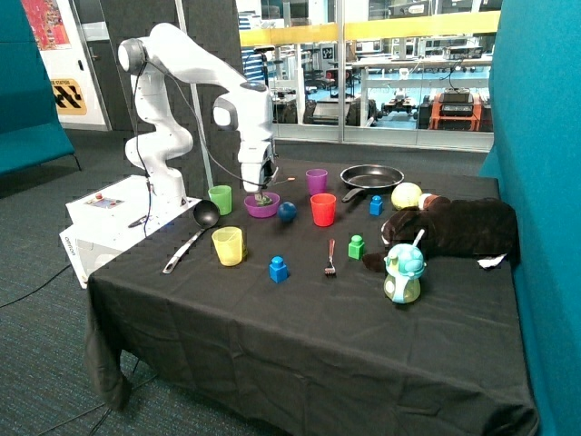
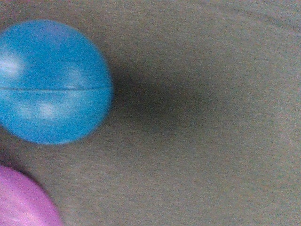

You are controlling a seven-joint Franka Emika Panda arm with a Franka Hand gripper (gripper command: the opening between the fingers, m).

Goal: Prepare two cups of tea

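The table (image 1: 300,345), draped in a black cloth, carries everything. The white Franka arm (image 1: 195,64) rises from its base beside the table and bends down so that its hand (image 1: 261,194) hangs directly over the shallow purple bowl (image 1: 261,206), reaching into or just above it. The hand is set about half open, but whether it is holding something cannot be told; its tips are hidden against the bowl in the outside view and do not appear in the wrist view.

A dark brown plush toy (image 1: 454,232) lies along the table's far side edge, with a round yellow-green ball (image 1: 406,194) touching its head end. A black frying pan (image 1: 370,176) sits at the back. Four plastic cups stand apart from each other: a yellow cup (image 1: 228,245) toward the front, a green cup (image 1: 221,199) near the arm's base, a red cup (image 1: 323,209) in the middle, and a purple cup (image 1: 316,181) behind it. A pale green and blue teapot-shaped toy (image 1: 403,273) stands in front of the plush toy.

A black ladle with a silver handle (image 1: 191,233) lies between the green and yellow cups. A dark blue ball (image 1: 287,212) rests just beside the purple bowl (image 2: 23,200); the wrist view shows this ball (image 2: 49,82) close up on the cloth. Small blue blocks (image 1: 278,269), (image 1: 376,205), a green block (image 1: 357,247) and a red-handled fork (image 1: 330,259) lie scattered.

The tea packets cannot be made out in either view.
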